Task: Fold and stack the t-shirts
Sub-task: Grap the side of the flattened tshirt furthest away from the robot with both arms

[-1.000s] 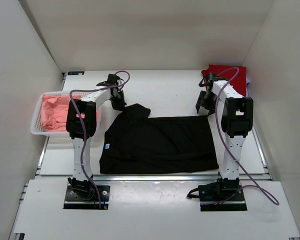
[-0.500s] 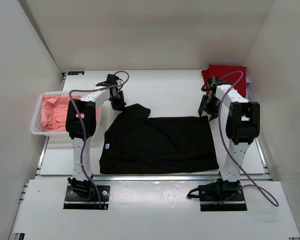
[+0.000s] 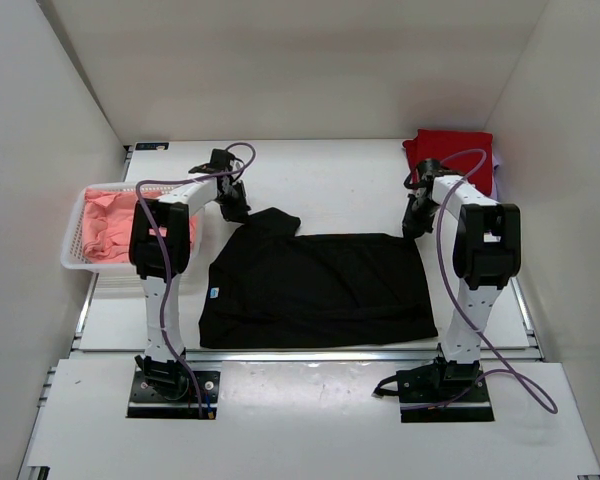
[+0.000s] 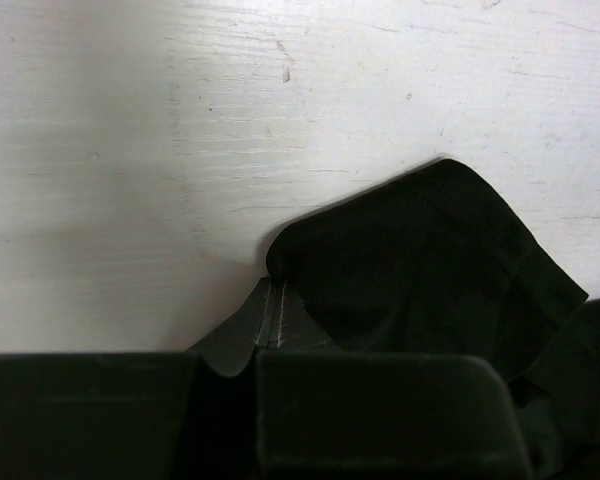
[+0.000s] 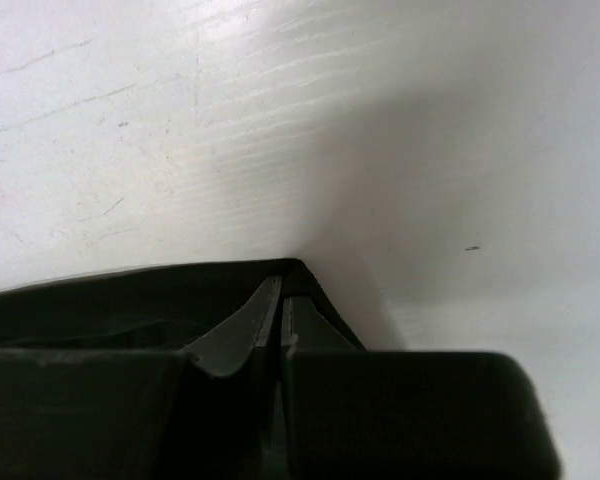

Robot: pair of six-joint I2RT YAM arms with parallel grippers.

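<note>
The black t-shirt [image 3: 320, 285] lies flat on the table [image 3: 330, 175], near the white mesh basket [image 3: 72, 240]. Its long axis runs straight away from the basket; collar direction cannot be determined. The cloth is light, limp and not fragile, so grasp it at corners. The left gripper [image 3: 235, 208] pinches the far corner nearest the basket. The right gripper [image 3: 415, 222] pinches the far corner farthest from it.

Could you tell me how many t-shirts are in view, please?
4: the black t-shirt spread mid-table, the red t-shirt at the far right corner, a pale lavender one under it, a salmon-pink t-shirt in the left basket; more may hide there.
</note>
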